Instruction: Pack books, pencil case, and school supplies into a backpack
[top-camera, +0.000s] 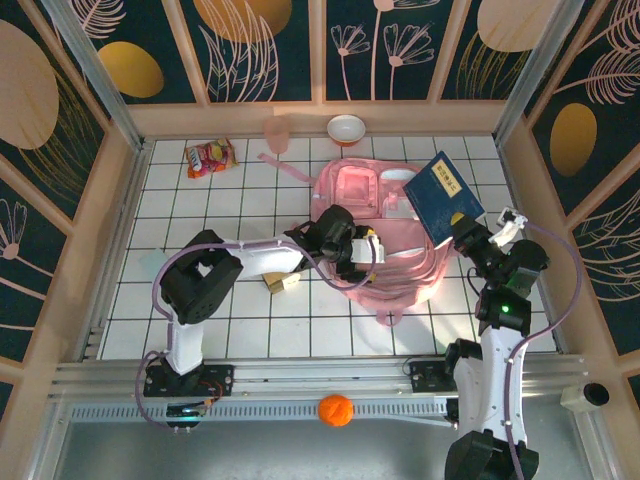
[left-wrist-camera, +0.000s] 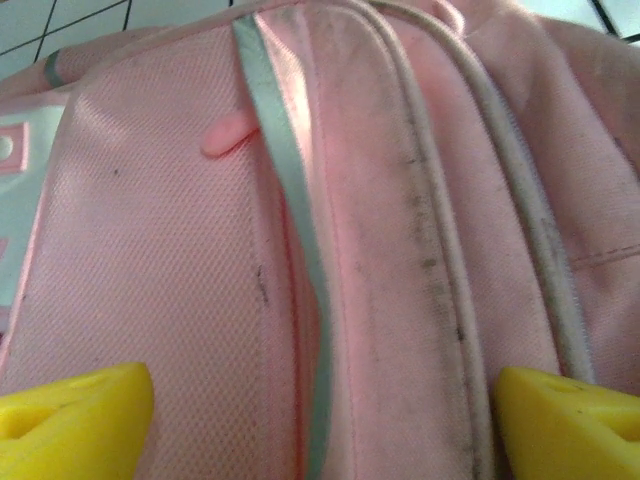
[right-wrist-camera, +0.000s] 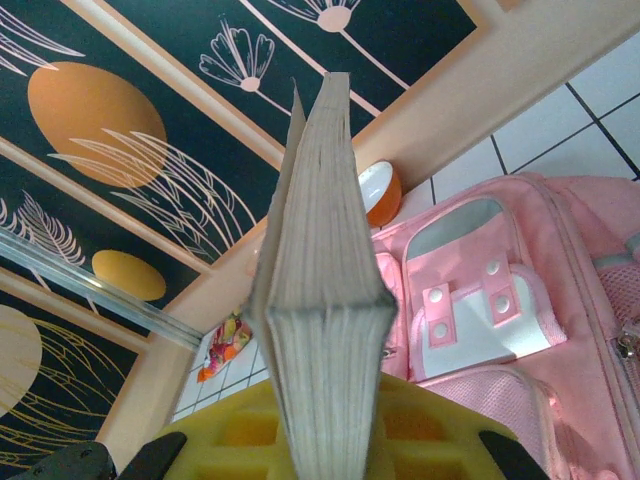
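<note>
The pink backpack (top-camera: 400, 260) lies flat right of centre. My right gripper (top-camera: 466, 233) is shut on a navy book (top-camera: 443, 196) and holds it tilted above the backpack's upper right corner. The right wrist view looks along the book's page edge (right-wrist-camera: 320, 250), which is clamped between the yellow pads (right-wrist-camera: 230, 440), with the backpack (right-wrist-camera: 500, 300) beyond. My left gripper (top-camera: 362, 256) hovers over the backpack's middle. Its yellow fingertips (left-wrist-camera: 75, 420) stand wide apart, open, over pink fabric and a teal zip trim (left-wrist-camera: 300, 250). Tan school-supply blocks (top-camera: 280, 283) lie beneath the left arm. The pencil case is hidden.
A red-and-yellow snack packet (top-camera: 210, 157) lies at the back left. A pink cup (top-camera: 277, 133) and an orange-and-white bowl (top-camera: 347, 128) stand by the back wall. An orange ball (top-camera: 336, 410) rests on the front rail. Wooden walls frame the tiled table (top-camera: 230, 330).
</note>
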